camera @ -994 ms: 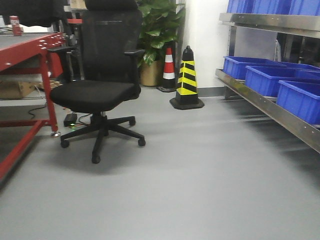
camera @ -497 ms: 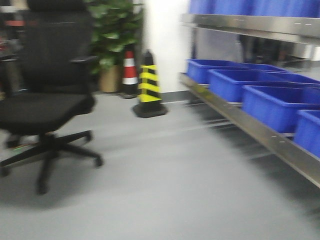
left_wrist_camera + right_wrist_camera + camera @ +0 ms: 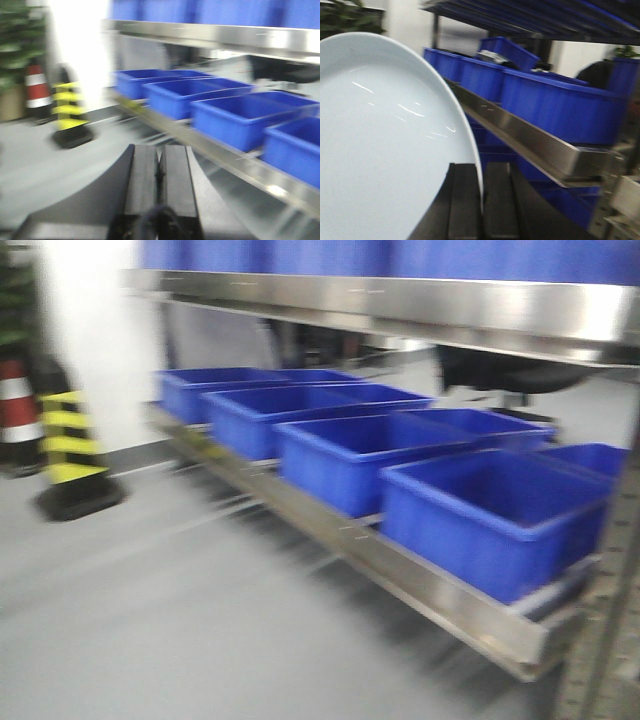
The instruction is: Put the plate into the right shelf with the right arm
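Right ahead now stands the right shelf (image 3: 450, 310), not the chair: I turned to it. My right jaws pinch the plate (image 3: 385, 140); left jaws are pressed together. I think turning further right comes next

You are looking at one plate (image 3: 385, 150), one right shelf (image 3: 420, 585), four blue bins (image 3: 480, 525) lining its lower front row, one yellow-and-black cone (image 3: 70, 445) and one red-and-white cone (image 3: 15, 405). The upper bins (image 3: 300, 255) are blurring beyond counting.
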Robot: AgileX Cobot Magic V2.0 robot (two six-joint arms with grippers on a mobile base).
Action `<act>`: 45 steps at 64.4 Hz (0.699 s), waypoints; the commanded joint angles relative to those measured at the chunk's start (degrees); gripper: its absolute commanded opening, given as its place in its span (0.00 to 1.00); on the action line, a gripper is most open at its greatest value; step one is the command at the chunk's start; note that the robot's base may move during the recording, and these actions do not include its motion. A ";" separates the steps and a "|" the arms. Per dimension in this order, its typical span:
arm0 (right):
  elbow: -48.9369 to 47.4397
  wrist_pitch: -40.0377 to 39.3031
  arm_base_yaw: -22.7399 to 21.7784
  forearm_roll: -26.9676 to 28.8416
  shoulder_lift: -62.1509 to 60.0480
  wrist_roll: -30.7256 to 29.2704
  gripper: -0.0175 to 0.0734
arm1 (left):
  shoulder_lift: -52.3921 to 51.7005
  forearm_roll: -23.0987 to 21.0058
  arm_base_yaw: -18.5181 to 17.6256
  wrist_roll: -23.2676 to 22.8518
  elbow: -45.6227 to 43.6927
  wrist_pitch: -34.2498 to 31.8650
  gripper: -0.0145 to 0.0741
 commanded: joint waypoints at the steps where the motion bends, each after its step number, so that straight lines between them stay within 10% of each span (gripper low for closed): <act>1: -1.68 -5.24 -0.25 -0.78 0.73 -0.10 0.25 | -0.60 -0.12 -0.22 -0.14 0.49 -4.78 0.11; 45: -1.68 -5.24 -0.25 -0.78 0.73 -0.10 0.25 | -0.60 -0.12 -0.32 -0.14 0.49 -4.78 0.11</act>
